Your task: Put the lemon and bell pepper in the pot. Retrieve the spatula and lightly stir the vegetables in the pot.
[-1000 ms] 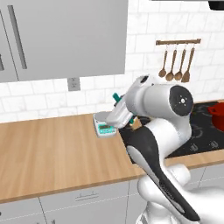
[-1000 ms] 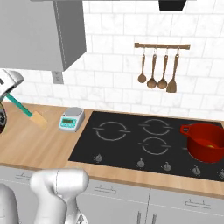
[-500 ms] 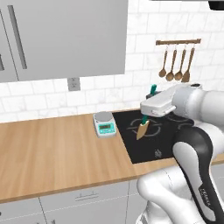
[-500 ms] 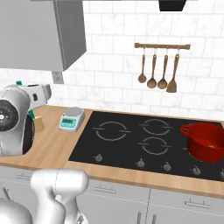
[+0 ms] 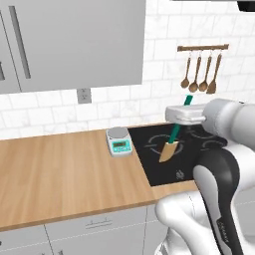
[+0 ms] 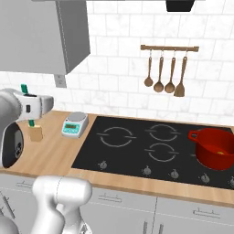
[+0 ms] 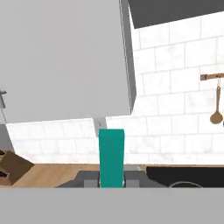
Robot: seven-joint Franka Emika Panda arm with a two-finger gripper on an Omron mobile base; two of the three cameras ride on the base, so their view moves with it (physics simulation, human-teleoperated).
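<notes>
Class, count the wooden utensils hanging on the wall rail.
4, side by side under the rail: three spoons at, then one flat-bladed utensil at the right end.

wooden counter (image 5: 64,174), glossy red pot (image 6: 215,148)

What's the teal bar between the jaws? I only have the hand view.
Observer: It's the handle of the spatula. The left base view shows its flat wooden blade hanging below the gripper, pointing down.
Operator: Where's the pot?
Observer: In the right base view the pot sits at the right end of the cooktop, and the gripper is off the cooktop's left end.
Operator: Anything in it?
Observer: A patch of yellow shows inside, which looks like the lemon.
</notes>
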